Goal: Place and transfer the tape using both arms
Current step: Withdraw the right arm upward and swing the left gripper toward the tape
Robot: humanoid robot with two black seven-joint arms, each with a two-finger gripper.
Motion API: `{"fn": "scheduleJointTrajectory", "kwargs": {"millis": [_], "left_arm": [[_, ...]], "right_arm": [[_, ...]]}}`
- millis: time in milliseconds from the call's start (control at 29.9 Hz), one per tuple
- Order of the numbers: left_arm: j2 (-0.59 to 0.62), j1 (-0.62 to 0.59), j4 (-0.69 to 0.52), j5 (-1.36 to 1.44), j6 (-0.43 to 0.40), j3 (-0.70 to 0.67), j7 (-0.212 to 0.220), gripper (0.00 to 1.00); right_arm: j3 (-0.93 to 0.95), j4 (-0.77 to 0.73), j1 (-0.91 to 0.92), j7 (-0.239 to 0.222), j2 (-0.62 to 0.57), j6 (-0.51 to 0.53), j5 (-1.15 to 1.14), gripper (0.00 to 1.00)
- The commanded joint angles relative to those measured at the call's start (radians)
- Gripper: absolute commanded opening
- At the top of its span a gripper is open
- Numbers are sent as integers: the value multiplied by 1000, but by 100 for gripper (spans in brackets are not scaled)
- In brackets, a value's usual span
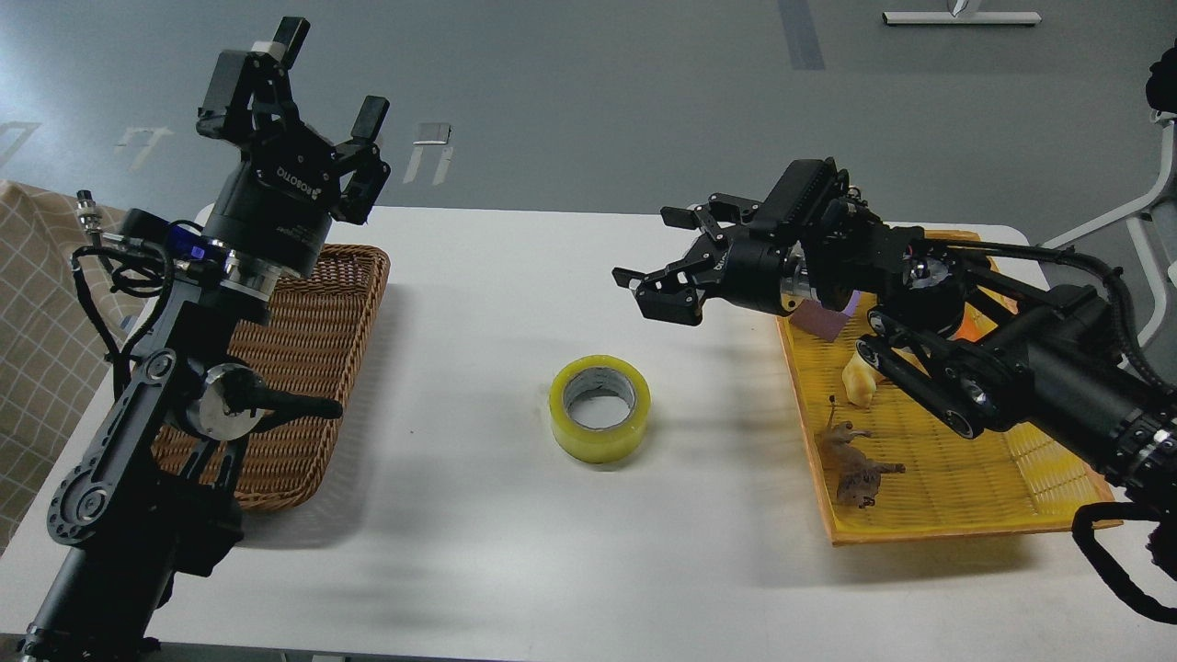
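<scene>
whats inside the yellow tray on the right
In the yellow tray lie a brown animal-like figure, a pale yellow piece and a purple item. The right arm covers the rest.

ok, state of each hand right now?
Left hand: open, empty, raised above the wicker basket.
Right hand: open, empty; the tape sits untouched on the table.

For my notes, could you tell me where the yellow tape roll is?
The translucent yellow tape roll lies flat mid-table, between the brown wicker basket and yellow plastic tray.
</scene>
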Motion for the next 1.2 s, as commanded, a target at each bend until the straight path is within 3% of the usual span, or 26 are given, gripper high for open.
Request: {"fn": "scheduleJointTrajectory", "kwargs": {"millis": [0, 267, 334, 668, 835, 1036, 1169], "left_arm": [[4, -2, 3, -20, -5, 3, 2, 99], [-6, -31, 3, -61, 61, 1, 12, 99], [-4, -42, 5, -111, 106, 3, 17, 99], [40, -43, 3, -148, 133, 1, 12, 99], [39, -42, 8, -155, 134, 9, 14, 99], [40, -40, 8, -148, 119, 15, 3, 99], [50, -50, 3, -139, 107, 17, 5, 99]], "right_arm": [[112, 125, -97, 0, -78, -120, 0, 99], [345, 294, -244, 0, -118, -145, 45, 100], [406, 339, -273, 0, -116, -142, 115, 100], [463, 419, -328, 0, -62, -105, 558, 100], [468, 426, -322, 0, -70, 25, 878, 100], [485, 426, -319, 0, -73, 96, 991, 100], [550, 439, -321, 0, -75, 241, 1069, 100]]}}
